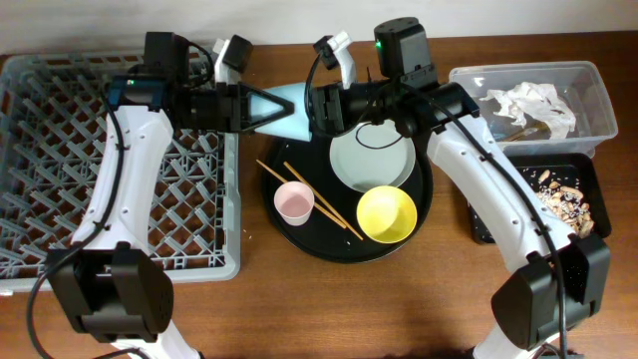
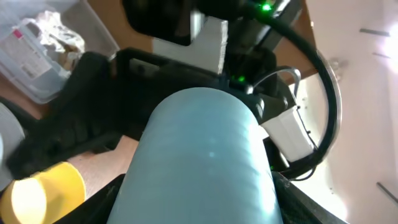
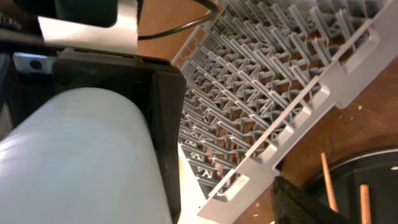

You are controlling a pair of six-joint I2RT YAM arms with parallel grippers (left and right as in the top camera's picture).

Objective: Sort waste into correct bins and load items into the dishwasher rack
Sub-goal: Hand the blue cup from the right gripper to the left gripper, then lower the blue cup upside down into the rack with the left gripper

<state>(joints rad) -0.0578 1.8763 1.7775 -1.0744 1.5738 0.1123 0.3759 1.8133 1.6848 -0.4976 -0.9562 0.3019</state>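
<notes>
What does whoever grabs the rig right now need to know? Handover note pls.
Left gripper: shut on the blue cup, held in the air between rack and round tray.
Right gripper: open at the cup's rim, one finger seen clear of it.
Done: napkins in the clear box, food scraps in the black tray.
Left: no items seen in the dishwasher rack. Blue cup first, then plate, yellow bowl, pink cup, chopsticks, all on the round black tray.
</notes>
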